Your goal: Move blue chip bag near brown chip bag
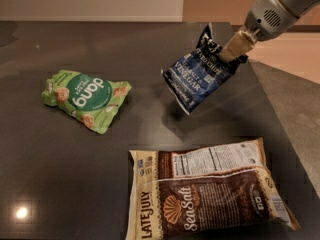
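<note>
Gripper (233,48): upper right, clamps the top of the blue chip bag (199,75), lifted off the table (75,184). Brown chip bag (210,196): lies flat below, apart.

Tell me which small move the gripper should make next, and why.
Probably carry the blue chip bag toward the camera and lower it beside the brown chip bag. The gripper, at upper right, is shut on its top edge; it hangs above the table, apart from the brown bag.

Crinkly glossy blue chip bag (197,76) (pinched atop by the gripper (231,51)) — polished table (75,174).
</note>
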Robot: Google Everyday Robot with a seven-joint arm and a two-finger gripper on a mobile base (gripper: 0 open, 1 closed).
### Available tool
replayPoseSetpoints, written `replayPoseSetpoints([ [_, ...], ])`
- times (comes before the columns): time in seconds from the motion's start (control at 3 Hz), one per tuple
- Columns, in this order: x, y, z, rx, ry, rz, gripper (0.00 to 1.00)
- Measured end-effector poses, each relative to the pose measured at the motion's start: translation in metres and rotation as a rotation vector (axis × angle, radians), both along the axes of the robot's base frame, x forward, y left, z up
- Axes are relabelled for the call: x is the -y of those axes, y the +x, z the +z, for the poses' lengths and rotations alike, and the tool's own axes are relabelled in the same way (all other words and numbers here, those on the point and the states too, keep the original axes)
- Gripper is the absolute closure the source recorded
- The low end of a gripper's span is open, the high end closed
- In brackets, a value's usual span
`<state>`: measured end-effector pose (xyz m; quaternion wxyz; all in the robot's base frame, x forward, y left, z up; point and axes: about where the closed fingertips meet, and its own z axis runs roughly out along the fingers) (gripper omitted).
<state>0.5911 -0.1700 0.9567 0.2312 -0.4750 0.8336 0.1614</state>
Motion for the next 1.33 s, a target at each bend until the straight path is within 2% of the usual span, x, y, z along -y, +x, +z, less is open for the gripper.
replayPoseSetpoints([
  [0.33, -0.019, -0.027, 0.011, -0.033, 0.040, 0.042, 1.00],
  [0.67, -0.035, -0.053, 0.009, -0.116, 0.053, 0.076, 1.00],
  [1.0, -0.040, -0.072, 0.000, -0.189, 0.047, 0.095, 1.00],
  [1.33, -0.041, -0.081, -0.006, -0.221, 0.028, 0.130, 0.83],
])
